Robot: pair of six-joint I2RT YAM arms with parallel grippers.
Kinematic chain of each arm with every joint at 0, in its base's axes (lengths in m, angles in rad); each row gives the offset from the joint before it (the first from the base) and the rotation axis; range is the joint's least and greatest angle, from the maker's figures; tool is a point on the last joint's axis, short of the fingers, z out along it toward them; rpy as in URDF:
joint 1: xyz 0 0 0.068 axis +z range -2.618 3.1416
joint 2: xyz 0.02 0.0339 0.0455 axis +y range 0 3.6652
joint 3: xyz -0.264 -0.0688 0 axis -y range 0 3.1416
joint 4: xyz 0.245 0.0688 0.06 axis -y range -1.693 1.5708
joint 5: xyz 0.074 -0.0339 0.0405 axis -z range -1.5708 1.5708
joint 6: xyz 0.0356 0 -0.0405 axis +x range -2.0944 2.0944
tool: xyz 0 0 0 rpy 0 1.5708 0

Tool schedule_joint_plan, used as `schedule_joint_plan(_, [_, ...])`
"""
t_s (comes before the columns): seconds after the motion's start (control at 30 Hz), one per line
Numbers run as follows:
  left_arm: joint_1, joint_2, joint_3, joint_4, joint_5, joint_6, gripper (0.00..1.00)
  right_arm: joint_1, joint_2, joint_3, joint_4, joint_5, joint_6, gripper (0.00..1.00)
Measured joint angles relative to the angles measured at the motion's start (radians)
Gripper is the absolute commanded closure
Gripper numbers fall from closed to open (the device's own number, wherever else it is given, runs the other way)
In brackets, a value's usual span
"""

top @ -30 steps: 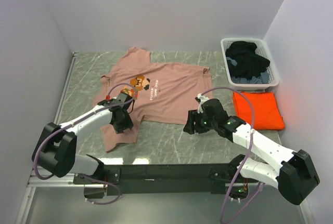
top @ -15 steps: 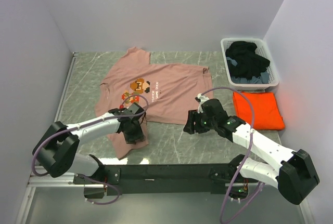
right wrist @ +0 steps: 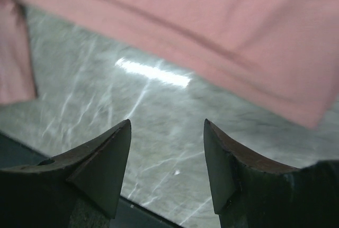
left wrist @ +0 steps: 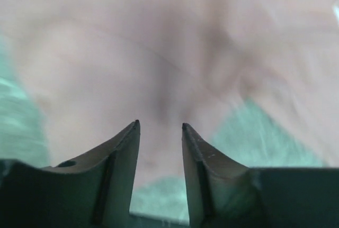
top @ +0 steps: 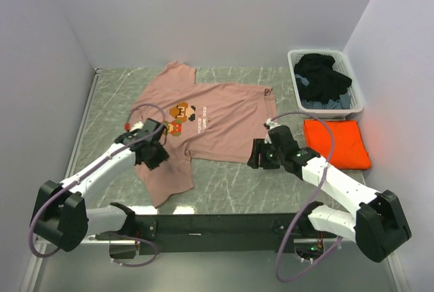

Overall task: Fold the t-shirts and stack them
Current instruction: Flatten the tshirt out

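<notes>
The pink tee (top: 217, 119) lies spread across the middle of the table (top: 230, 187), the orange tee (top: 337, 144) folded by its right edge; the left gripper (left wrist: 159, 127) hangs part-open over pink cloth, the right gripper (right wrist: 167, 125) gapes over bare table, neither holding anything

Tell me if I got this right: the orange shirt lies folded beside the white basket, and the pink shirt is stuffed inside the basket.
Not quite. The pink shirt is not inside the basket; it lies spread out on the table, as the top view shows. Dark clothes fill the basket. The orange shirt does lie folded beside it.
</notes>
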Motion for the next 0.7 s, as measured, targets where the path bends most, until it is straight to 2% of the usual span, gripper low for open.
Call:
schedule_joint_plan(0.23, [0.254,0.028,-0.066,0.027,-0.057,0.074,0.68,-0.216,0.07,0.0,0.045,-0.016,0.053,0.42])
schedule_joint_plan(0.4, [0.384,0.113,-0.066,0.079,-0.08,0.134,0.67,-0.288,0.161,0.0,0.106,-0.043,0.085,0.44])
schedule_joint_plan(0.7, [0.501,0.27,0.005,0.093,-0.08,0.234,0.7,-0.404,0.326,0.02,0.186,-0.126,0.147,0.47])
